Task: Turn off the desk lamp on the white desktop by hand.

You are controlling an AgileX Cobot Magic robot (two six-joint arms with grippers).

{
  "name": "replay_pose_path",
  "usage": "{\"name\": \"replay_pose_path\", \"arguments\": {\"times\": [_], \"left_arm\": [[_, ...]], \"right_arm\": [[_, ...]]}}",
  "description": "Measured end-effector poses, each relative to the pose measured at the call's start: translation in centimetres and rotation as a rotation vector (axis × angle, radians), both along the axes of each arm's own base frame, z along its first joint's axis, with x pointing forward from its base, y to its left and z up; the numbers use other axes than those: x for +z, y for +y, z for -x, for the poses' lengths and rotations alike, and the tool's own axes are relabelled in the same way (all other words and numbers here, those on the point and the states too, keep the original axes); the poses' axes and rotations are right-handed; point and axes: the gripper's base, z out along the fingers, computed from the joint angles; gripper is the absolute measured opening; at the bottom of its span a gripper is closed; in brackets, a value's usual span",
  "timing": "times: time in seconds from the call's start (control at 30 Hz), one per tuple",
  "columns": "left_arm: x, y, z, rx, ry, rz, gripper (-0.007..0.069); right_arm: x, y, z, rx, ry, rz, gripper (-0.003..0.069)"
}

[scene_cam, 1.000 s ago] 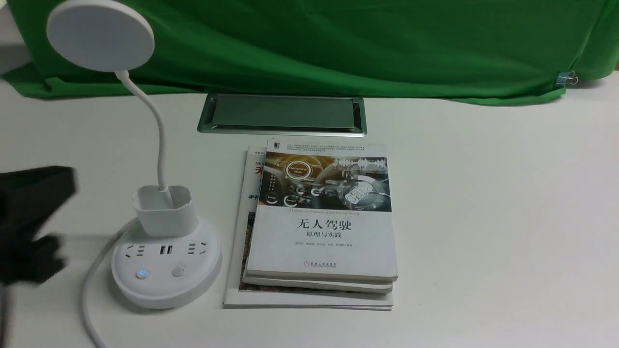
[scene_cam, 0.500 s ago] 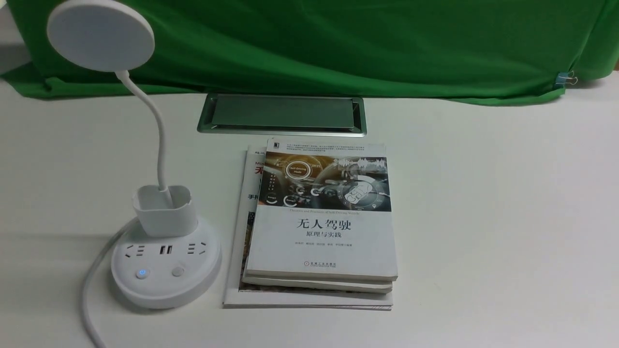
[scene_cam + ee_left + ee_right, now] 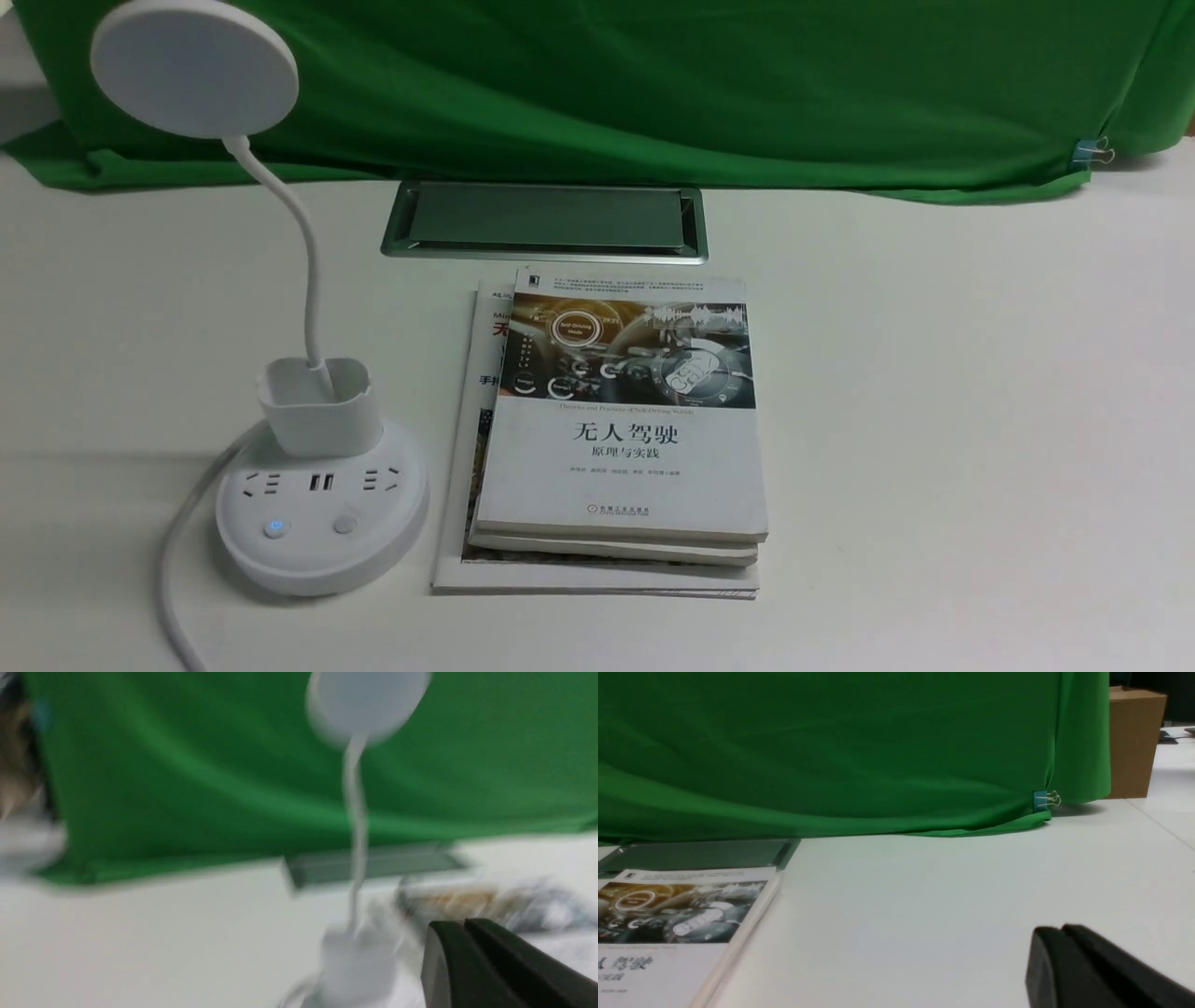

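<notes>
1. The desk lamp [image 3: 322, 523] stands on the desktop [image 3: 934, 420], left of the books [image 3: 621, 467].
2. The books lie stacked on the desktop, before the cable hatch [image 3: 546, 217].
3. The cloth [image 3: 653, 93] hangs behind the hatch.
4. A clip [image 3: 1088, 152] sits at the cloth's right end.

Books Stacked Before Clipped Green Backdrop

Books: two thick paperbacks [image 3: 624, 467] lie flat, one on the other, the upper cover bearing Chinese lettering and a dark photograph of a car interior. Beneath them, a larger, thinner publication [image 3: 455, 532] protrudes along the left and near edges; its cover is mostly hidden.

Backdrop: a green cloth [image 3: 653, 93] spans the rear, creased, with its lower edge resting in folds. A blue binder clip [image 3: 1086, 152] with wire handles grips it near the right end.

Beyond: a brown cardboard box [image 3: 1134, 744] stands partly behind the cloth in the right wrist view.
</notes>
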Motion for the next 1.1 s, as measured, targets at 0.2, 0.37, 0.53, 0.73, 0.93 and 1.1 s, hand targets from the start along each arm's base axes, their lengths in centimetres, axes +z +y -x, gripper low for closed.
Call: {"name": "replay_pose_path", "arguments": {"times": [0.2,0.37,0.53,0.73,0.93,1.1], "left_arm": [[-6.2,0.4,-1.1,0.091,0.189,-0.054,0.0004],[-6.2,0.5,-1.3,0.117,0.124,-0.134,0.0004],[-6.2,0.5,-1.3,0.117,0.119,-0.141,0.0008],[-6.1,0.5,-1.3,0.117,0.116,-0.14,0.0017],[-6.1,0.5,-1.3,0.117,0.115,-0.14,0.0019],[-6.1,0.5,-1.3,0.117,0.115,-0.14,0.0019]], "right_arm": [[0.0,0.0,0.0,0.0,0.002,0.0,0.0035],[0.0,0.0,0.0,0.0,0.002,0.0,0.0035],[0.0,0.0,0.0,0.0,0.001,0.0,0.0035],[0.0,0.0,0.0,0.0,0.001,0.0,0.0035],[0.0,0.0,0.0,0.0,0.001,0.0,0.0035],[0.0,0.0,0.0,0.0,0.001,0.0,0.0035]]}}
